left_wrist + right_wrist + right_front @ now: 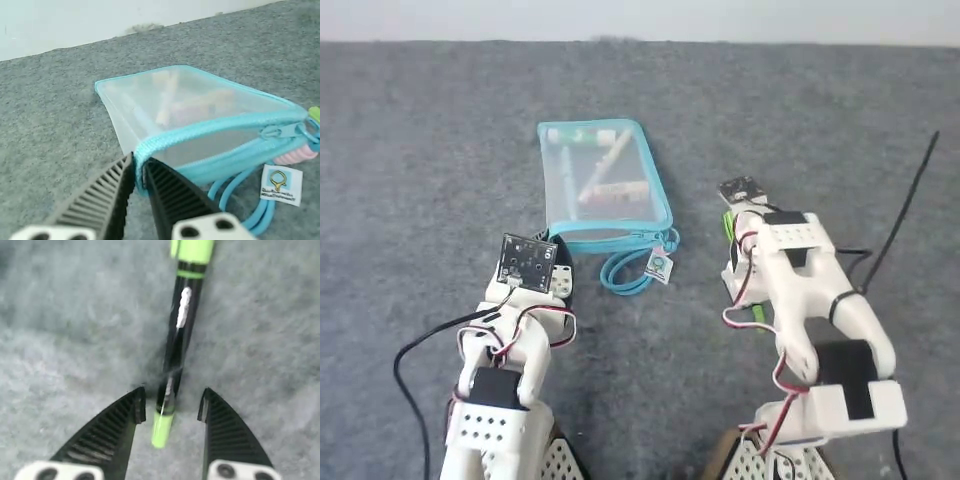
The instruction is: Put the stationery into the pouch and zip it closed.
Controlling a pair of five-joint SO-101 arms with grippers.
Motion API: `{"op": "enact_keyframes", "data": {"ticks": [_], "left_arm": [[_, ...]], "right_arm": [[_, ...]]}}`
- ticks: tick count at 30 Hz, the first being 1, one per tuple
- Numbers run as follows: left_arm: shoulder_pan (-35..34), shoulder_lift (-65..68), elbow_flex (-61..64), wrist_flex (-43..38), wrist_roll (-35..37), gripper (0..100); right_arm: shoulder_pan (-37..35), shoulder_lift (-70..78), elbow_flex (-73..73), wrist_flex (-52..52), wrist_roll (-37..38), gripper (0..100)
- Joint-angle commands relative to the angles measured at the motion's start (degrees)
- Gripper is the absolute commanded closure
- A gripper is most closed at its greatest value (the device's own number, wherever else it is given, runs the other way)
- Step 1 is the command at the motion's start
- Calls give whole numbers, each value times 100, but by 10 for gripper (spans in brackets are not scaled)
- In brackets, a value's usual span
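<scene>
We see the right gripper [172,402] spread open astride the green-and-black plastic pen [182,320], at 4 o'clock of the clear, teal-edged zip pouch [605,185]; the left gripper [139,165] pinches the pouch's 7 o'clock corner; the grey felt table [820,120] lies bare toward 12 and 3 o'clock.

Robot lab (grey felt table [410,140]).

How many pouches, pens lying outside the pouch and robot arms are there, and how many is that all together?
pouch: 1
pen outside the pouch: 1
robot arms: 2, the left arm and the right arm
Total: 4
The stationery inside the pouch overlaps, so I cannot count it.
</scene>
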Motion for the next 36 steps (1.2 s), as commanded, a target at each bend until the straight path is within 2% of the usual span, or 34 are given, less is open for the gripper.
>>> {"op": "enact_keyframes", "data": {"ticks": [1, 5, 12, 14, 16, 21, 25, 29, 36], "left_arm": [[-9, -88, -242, -114, -53, 988], [-9, -88, -242, -123, -53, 988], [-9, -88, -242, -123, -53, 988], [-9, -88, -233, -123, -53, 988], [-9, -88, -233, -123, -53, 988], [-9, -88, -233, -123, -53, 988], [-9, -88, -224, -132, -53, 988], [-9, -88, -215, -132, -53, 988], [18, -88, -207, -123, -53, 988]], "right_arm": [[-101, -787, 360, 40, 105, 822], [-84, -1209, 844, -207, 79, 824], [-75, -936, 870, -233, 70, 831], [-75, -831, 862, -277, 97, 883], [-57, -769, 870, -435, 105, 984], [303, -989, 800, -338, 97, 995], [585, -1886, 712, 233, 105, 992], [629, -3442, 721, 989, 211, 992], [171, -5745, 448, 2563, 1538, 992]]}}
